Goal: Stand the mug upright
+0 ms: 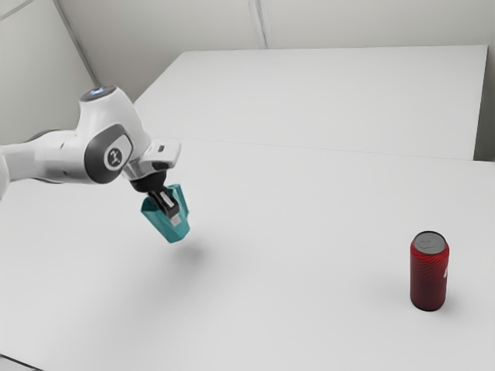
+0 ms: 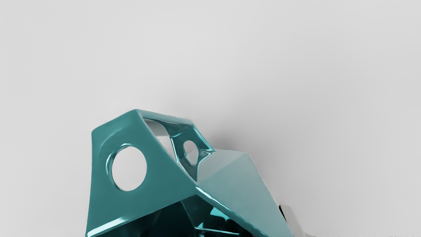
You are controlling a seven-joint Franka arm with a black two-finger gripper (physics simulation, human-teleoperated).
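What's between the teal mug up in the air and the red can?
Just plain white tabletop, with a soft shadow near the mug. The exterior view shows the whole stretch across to the can.

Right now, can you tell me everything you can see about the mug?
The mug is teal and shiny, maybe glazed or plastic, with flat, slanting sides and sharp corners. Its inside looks darker. Its chunky handle has round holes through it. It's tilted, with its mouth up toward the exterior view's left. My hand grips it, and it seems to hang above the white table, over a soft shadow.
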